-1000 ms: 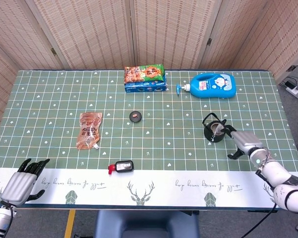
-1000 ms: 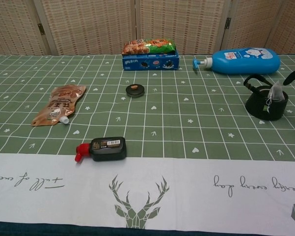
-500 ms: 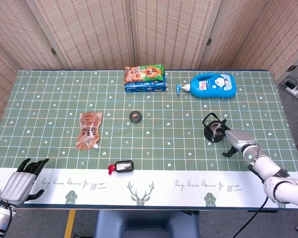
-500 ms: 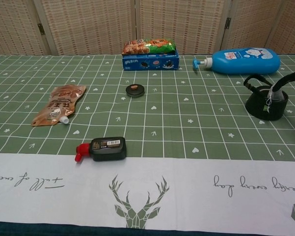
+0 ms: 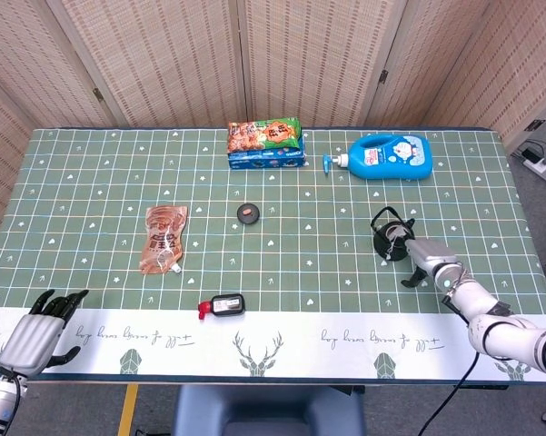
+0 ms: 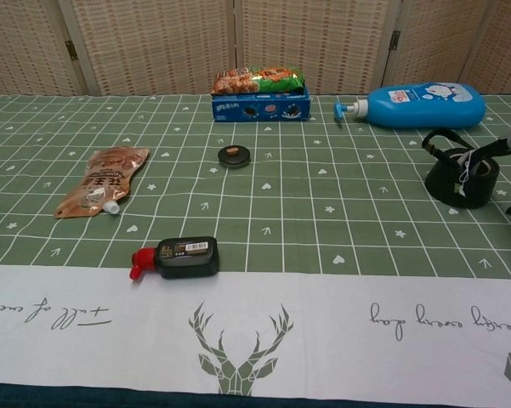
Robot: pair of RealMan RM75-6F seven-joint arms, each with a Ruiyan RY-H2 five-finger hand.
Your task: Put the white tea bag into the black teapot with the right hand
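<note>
one teapot (image 5: 390, 240), two bottles (image 5: 382, 156) (image 5: 223, 306), one pouch (image 5: 163, 238)

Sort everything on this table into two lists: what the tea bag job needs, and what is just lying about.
Job:
- black teapot
- white tea bag, at the teapot's mouth
- right hand, at the teapot

Lying about:
- blue pump bottle
- snack packet on a blue box
- brown spouted pouch
- small black bottle with red cap
- small round black lid
</note>
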